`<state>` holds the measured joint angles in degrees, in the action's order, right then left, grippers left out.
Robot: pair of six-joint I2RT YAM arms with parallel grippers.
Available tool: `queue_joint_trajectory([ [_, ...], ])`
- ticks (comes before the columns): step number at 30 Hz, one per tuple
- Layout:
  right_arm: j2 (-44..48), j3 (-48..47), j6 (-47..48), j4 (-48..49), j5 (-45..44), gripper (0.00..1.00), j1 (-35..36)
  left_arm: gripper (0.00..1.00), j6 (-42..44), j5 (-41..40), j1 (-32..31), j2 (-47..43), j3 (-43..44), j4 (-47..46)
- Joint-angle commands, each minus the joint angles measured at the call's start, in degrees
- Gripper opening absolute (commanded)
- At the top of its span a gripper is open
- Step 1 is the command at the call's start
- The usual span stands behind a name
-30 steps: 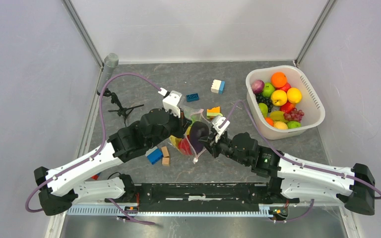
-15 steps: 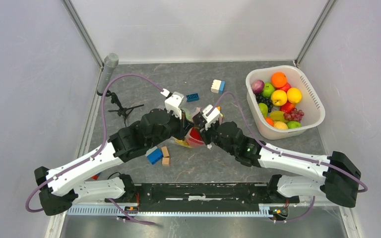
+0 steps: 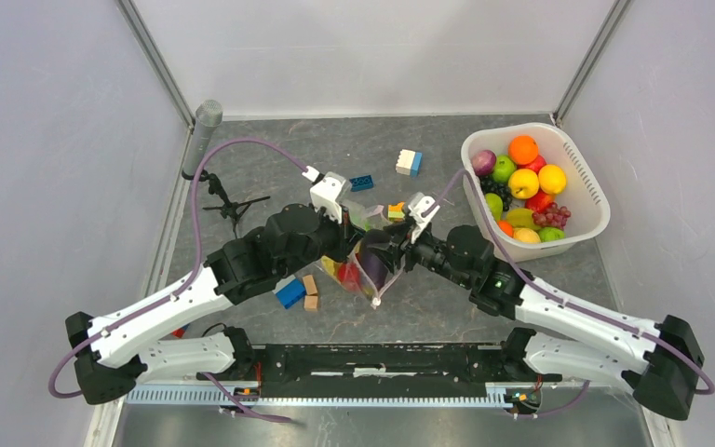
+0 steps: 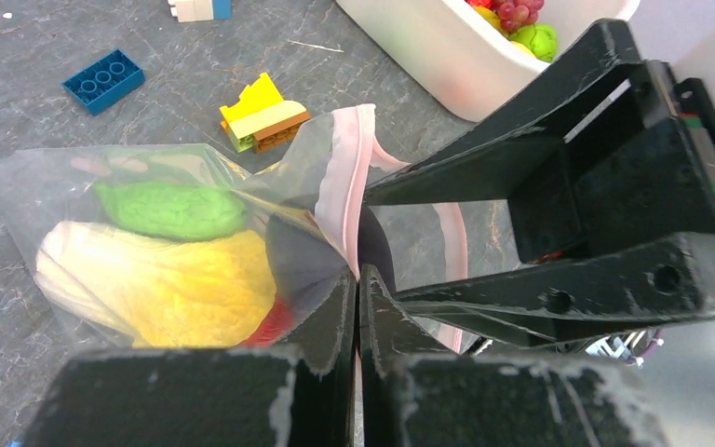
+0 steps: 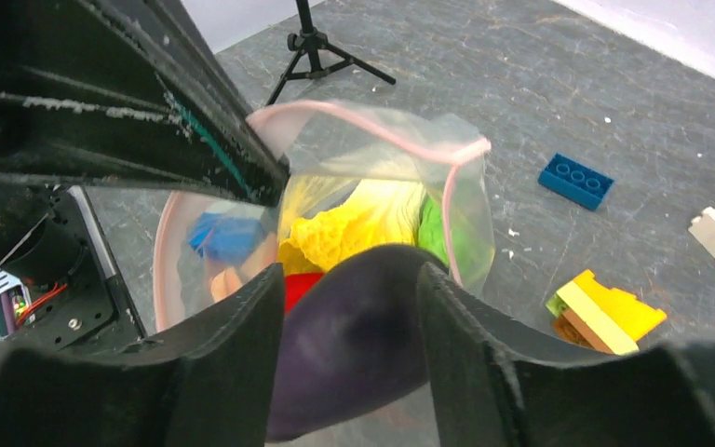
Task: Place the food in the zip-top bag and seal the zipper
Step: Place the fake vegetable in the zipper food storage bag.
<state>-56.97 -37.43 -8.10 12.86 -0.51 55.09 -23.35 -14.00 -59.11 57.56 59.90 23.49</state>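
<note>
The zip-top bag [image 3: 365, 273] hangs open in mid-table and holds yellow [image 4: 168, 279], green [image 4: 172, 209] and red food. My left gripper [image 4: 356, 279] is shut on the pink zipper [image 4: 340, 177] and holds that edge up; in the top view it [image 3: 349, 230] is at the bag's left. My right gripper [image 5: 349, 275] is opening around a dark purple food [image 5: 354, 345] in front of the round bag mouth [image 5: 335, 126]. In the top view this gripper [image 3: 384, 248] is at the bag's right side.
A white basket [image 3: 588, 222] with several fruits stands at the right. Building blocks lie around: blue [image 3: 361, 182], white and blue [image 3: 409, 162], yellow and orange [image 5: 605, 312], blue and tan [image 3: 296, 291]. A small black tripod [image 3: 228, 203] stands at the left.
My right arm swung left over the bag with the purple food, then drew back to the right, wrist now nearer the basket. The left gripper kept its hold on the zipper.
</note>
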Motion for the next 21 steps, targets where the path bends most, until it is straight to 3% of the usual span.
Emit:
queue_joint_trajectory([
  [1,2.55,0.16,-1.87,-6.88,0.32,0.61,0.0,0.02,-0.54,-1.69,0.05,0.58,0.75,-4.21],
  [5,0.22,-1.59,-7.64,-12.16,1.44,0.64,-0.02,0.02,-0.99,-0.82,0.1,1.16,0.48,-5.41],
  [8,-1.87,-1.34,-12.6,-15.18,-6.19,0.68,0.07,0.02,-1.38,0.13,0.06,1.88,0.18,-6.41],
  [11,-1.26,1.09,-17.01,-13.58,-11.62,0.8,0.1,0.02,-1.74,0.95,0.07,2.54,0.13,-6.59],
  [15,-1.08,4.71,-21.81,-5.91,-11.8,0.93,0.08,0.02,-1.96,1.55,0.09,2.79,-0.13,-7.02],
  [18,-4.3,5.31,-22.28,-1.61,-7.41,0.94,0.02,0.02,-2.13,1.69,0.05,2.88,-0.46,-7.17],
  [21,-7.97,4.01,-21.1,0.71,-3.15,0.84,0.13,0.02,-2.31,2.25,0.13,2.71,-0.83,-7.23],
])
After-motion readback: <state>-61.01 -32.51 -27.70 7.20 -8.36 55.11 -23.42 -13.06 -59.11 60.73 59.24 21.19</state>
